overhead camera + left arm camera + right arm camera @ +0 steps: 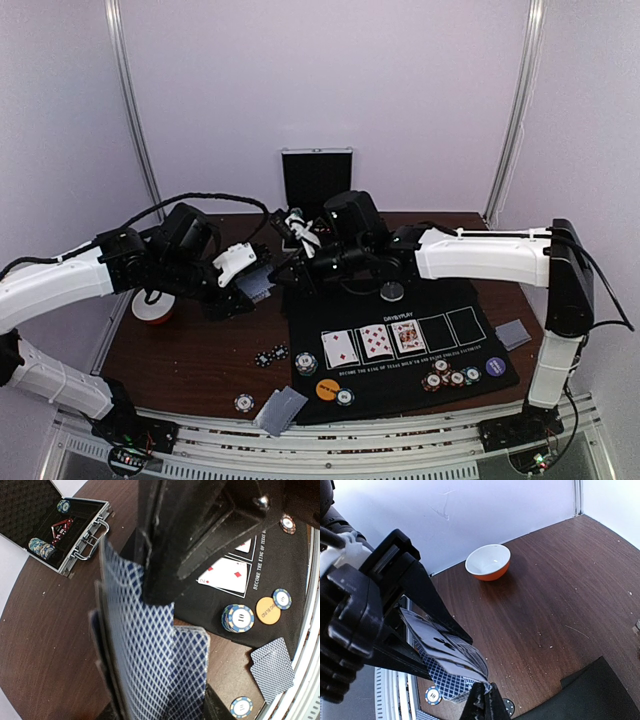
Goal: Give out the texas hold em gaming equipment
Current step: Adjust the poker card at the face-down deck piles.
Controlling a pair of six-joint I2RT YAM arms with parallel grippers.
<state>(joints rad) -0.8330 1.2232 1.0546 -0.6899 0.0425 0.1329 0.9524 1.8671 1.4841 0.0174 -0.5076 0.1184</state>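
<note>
My left gripper [250, 286] is shut on a deck of blue-lattice-backed playing cards [192, 670], held on edge above the brown table left of the black mat. My right gripper [484, 686] reaches across to the deck and is shut on the corner of one card [447, 647], which is lifted partly off it. Three face-up cards [375, 342] lie in the mat's printed boxes. Stripe-edged chips sit at the mat's front left [306, 362] and in a cluster at its front right [445, 378]. An orange button [327, 389], a purple button [495, 366] and a silver disc [393, 291] lie on the mat.
The open silver case [55, 530] holding chips stands at the table's back. A red-and-white bowl [488, 562] sits at the far left. Face-down cards lie at the front [282, 408] and at the right [513, 333]. A loose chip [244, 403] and black chips [270, 355] rest on the wood.
</note>
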